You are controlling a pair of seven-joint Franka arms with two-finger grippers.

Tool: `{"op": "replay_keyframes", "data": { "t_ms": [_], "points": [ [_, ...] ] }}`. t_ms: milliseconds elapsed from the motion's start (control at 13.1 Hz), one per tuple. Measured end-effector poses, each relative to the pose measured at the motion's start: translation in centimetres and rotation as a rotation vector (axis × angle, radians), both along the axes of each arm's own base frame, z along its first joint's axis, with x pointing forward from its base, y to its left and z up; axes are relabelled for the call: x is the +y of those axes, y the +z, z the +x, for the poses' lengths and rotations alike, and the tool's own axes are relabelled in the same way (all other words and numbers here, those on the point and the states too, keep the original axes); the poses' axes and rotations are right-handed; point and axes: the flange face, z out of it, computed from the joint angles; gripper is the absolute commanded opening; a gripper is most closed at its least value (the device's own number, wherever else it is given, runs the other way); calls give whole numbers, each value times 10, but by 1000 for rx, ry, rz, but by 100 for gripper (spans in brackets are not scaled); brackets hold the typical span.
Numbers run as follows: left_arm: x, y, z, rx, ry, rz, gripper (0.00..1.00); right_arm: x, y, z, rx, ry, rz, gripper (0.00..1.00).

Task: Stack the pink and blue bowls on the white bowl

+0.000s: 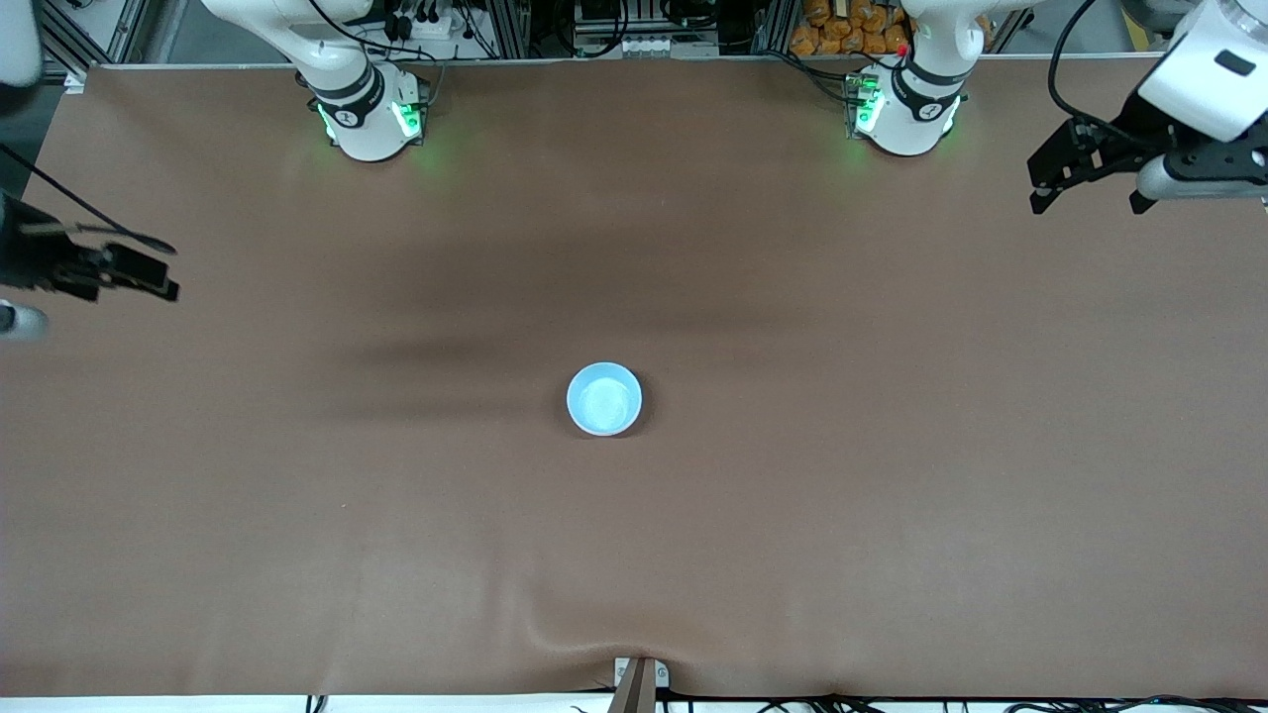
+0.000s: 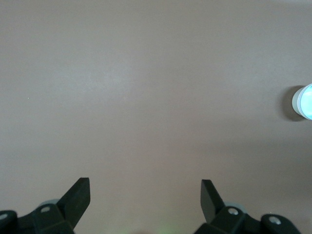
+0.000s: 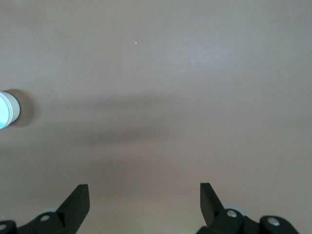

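One light blue bowl (image 1: 604, 399) stands upright at the middle of the table. It also shows at the edge of the left wrist view (image 2: 304, 101) and of the right wrist view (image 3: 7, 109), where its outer wall looks whitish. No separate pink bowl or white bowl is in view. My left gripper (image 1: 1088, 203) is open and empty, up over the left arm's end of the table; its jaws (image 2: 145, 187) are wide apart over bare cloth. My right gripper (image 1: 173, 269) is open and empty over the right arm's end (image 3: 145, 191).
The brown table cloth (image 1: 892, 495) is bare around the bowl. The two arm bases (image 1: 371, 119) (image 1: 906, 114) stand along the table edge farthest from the front camera. A small clamp (image 1: 639, 678) sits at the nearest edge.
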Motion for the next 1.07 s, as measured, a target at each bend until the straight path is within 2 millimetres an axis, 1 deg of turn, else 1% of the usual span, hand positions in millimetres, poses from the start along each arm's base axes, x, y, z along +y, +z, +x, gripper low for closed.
{"op": "replay_keyframes", "data": {
  "t_ms": [229, 382, 459, 765, 841, 918, 1071],
  "points": [
    [15, -3, 5, 7, 27, -1, 100, -1, 27, -20, -20, 0, -1, 100],
    [24, -7, 9, 14, 43, -3, 100, -4, 36, -29, -31, -4, -3, 100],
    [28, -9, 10, 18, 50, -3, 100, -9, 36, -31, -30, -14, -4, 100],
    [38, -10, 13, 17, 69, -5, 100, -47, 33, -35, -31, -53, -3, 100],
    [39, -9, 14, 10, 70, -6, 100, -52, 33, -36, -32, -57, -3, 100],
    [39, -9, 15, 2, 70, -6, 100, -52, 33, -35, -33, -58, -3, 100],
    [38, -7, 16, -12, 65, -7, 100, -46, 33, -34, -37, -47, -2, 100]
  ]
}}
